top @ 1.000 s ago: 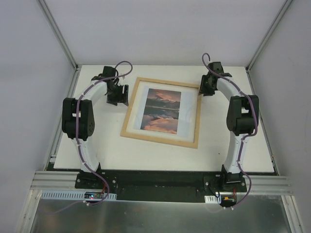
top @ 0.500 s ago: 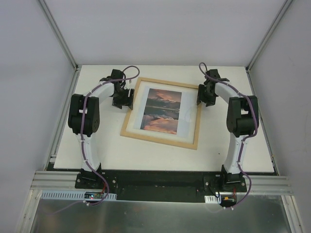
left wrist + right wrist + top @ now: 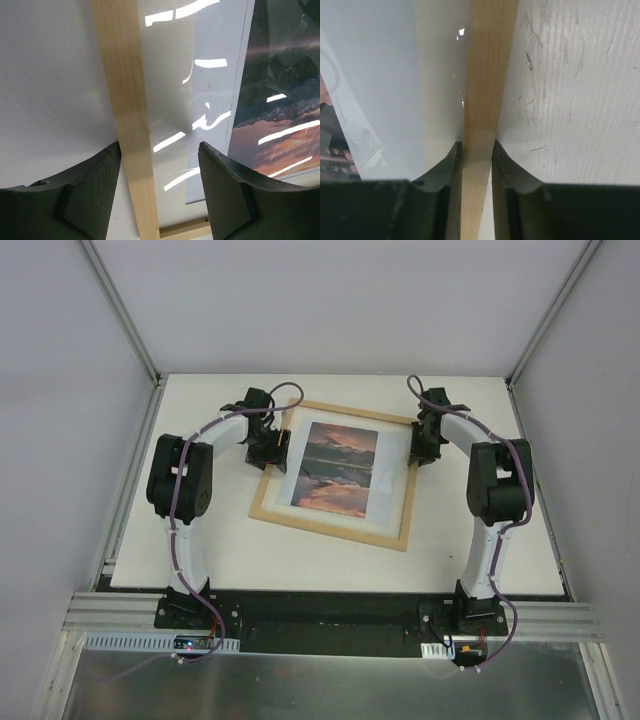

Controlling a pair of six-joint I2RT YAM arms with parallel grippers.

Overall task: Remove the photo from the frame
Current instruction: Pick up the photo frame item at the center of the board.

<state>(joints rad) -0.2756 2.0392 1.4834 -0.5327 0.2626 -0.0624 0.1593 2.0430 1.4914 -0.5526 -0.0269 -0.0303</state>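
Observation:
The frame [image 3: 325, 531] of thin light wood lies flat and face up on the white table, slightly skewed. Under its glass shows the photo [image 3: 335, 468], a sunset mirrored in water with a pale border. My left gripper [image 3: 272, 450] is at the frame's upper left. In the left wrist view it [image 3: 159, 146] stands open, astride the left rail [image 3: 125, 100] with a gap only on the right side, and the photo [image 3: 280, 100] lies to the right. My right gripper [image 3: 420, 450] is at the upper right rail. Its fingers [image 3: 478, 145] press both sides of that rail [image 3: 490, 75].
The white table board [image 3: 480, 540] ends at metal posts at the back corners and at a black base rail [image 3: 320, 605] in front. Grey walls enclose the sides. Light glares off the glass [image 3: 200, 65].
The left arm has swung right, bringing its open gripper from beside the frame over its left rail. The right gripper has closed onto the right rail, and the frame has shifted slightly.

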